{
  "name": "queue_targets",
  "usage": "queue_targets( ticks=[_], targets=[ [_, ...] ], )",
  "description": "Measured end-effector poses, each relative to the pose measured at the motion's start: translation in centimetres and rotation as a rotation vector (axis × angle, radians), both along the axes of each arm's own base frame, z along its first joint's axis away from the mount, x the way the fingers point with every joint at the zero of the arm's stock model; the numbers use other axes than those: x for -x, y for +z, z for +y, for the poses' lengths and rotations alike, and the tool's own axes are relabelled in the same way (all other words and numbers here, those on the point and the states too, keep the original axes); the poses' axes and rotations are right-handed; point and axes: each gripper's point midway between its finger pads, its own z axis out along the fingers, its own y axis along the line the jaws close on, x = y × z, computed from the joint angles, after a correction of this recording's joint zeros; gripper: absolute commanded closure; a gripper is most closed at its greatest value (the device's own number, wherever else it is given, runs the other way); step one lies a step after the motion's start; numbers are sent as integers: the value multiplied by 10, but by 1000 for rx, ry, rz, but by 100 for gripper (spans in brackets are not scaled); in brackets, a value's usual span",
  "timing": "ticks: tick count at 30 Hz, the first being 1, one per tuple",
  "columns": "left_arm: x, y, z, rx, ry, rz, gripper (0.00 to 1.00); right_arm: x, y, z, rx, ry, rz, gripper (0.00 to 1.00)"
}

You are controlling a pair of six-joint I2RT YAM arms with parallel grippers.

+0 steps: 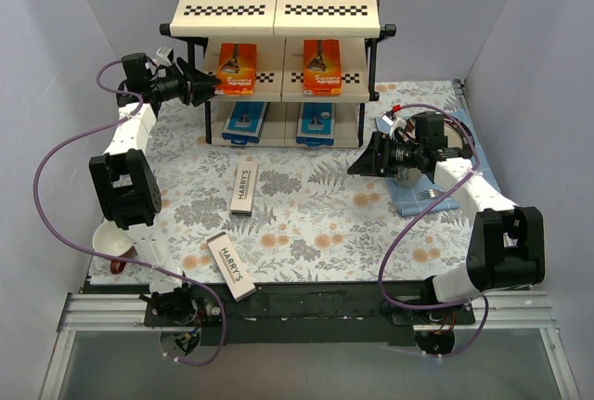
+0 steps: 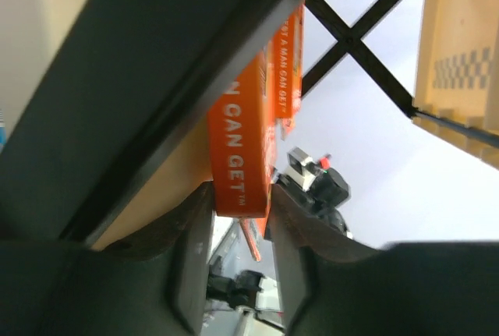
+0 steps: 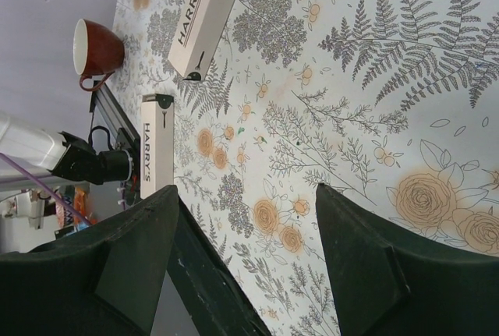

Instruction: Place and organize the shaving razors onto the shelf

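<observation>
The shelf (image 1: 278, 1) stands at the back of the table. Two orange Gillette packs (image 1: 236, 68) (image 1: 322, 66) stand on its middle board. Two blue-and-white boxes (image 1: 245, 122) (image 1: 316, 123) lie on its bottom board. Two white HARRY'S boxes (image 1: 244, 187) (image 1: 232, 266) lie on the table. My left gripper (image 1: 206, 87) is at the left end of the middle board. In the left wrist view this gripper (image 2: 240, 196) is partly open around the edge of the left orange pack (image 2: 238, 149). My right gripper (image 1: 357, 166) hovers open and empty over the table; its wrist view shows both HARRY'S boxes (image 3: 204, 16) (image 3: 156, 145).
A mug (image 1: 111, 242) stands at the near left by the left arm's base. A blue cloth with a fork (image 1: 422, 198) lies at the right under the right arm. The shelf's black frame (image 2: 156, 102) is close beside the left gripper.
</observation>
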Motion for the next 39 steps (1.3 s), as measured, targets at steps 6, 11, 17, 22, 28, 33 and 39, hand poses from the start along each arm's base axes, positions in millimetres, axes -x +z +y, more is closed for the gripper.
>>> queue_targets(
  ticks=[6,11,17,22,28,33,39],
  targets=[
    [1,-2,2,-16,18,13,47,0,0,0,0,0,-1,22],
    [7,-8,2,-39,13,37,47,0,0,0,0,0,0,22],
    [10,-14,4,-75,26,45,40,0,-2,-2,0,-6,4,22],
    [15,-27,11,-89,43,69,31,1,-4,-3,1,-10,12,22],
    [24,-12,20,-83,30,5,100,1,-6,-7,1,-20,16,22],
    [38,-4,15,-91,10,-44,100,4,-10,-7,2,-21,25,22],
    [42,0,-16,-87,-55,-66,100,3,-10,-8,2,-22,23,22]
  ],
)
